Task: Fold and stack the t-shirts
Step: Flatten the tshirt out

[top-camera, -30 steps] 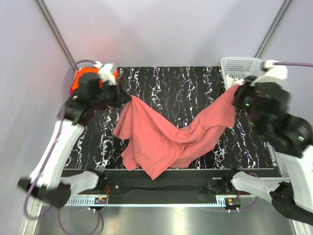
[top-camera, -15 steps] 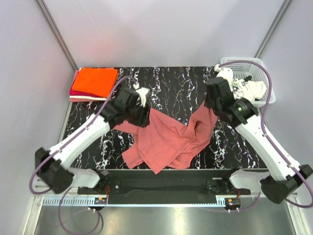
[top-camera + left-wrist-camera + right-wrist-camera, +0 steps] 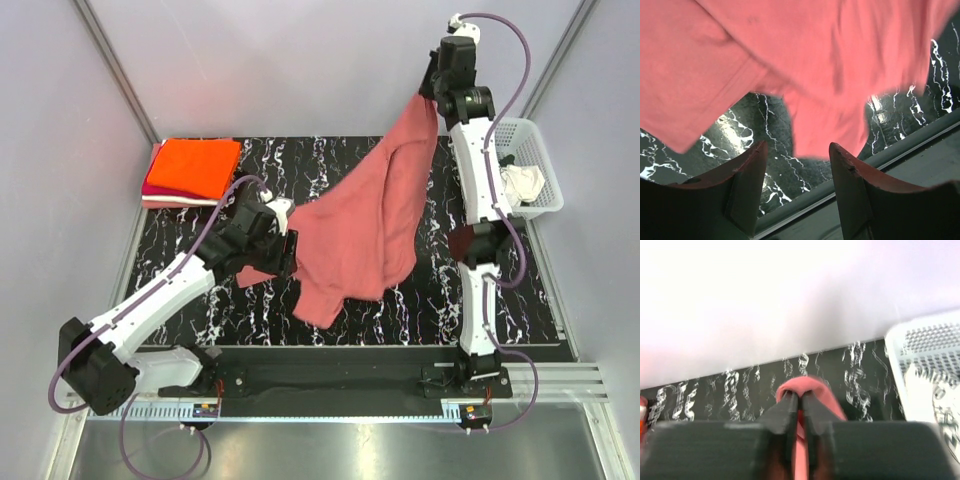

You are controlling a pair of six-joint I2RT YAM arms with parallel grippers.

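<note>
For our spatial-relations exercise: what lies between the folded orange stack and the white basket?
In the top external view: bare marbled table, then the rose-red t-shirt hanging from the right gripper, then the right arm.

Over the last second I've swung the right gripper from high over the right edge of the counter to somewhat lower above its far edge, toward the far right corner, with the arm now stretched almost straight. The rose-red t-shirt, pinched in those jaws, has gone from a sagging heap spilling over the near edge to a sheet hanging from that grip, its lowest tip short of the near edge. My left gripper has come away from the far left corner to the left middle, jaws apart, cloth just past the tips. These moves uncovered more of the folded orange t-shirt and, at right, the basket.
</note>
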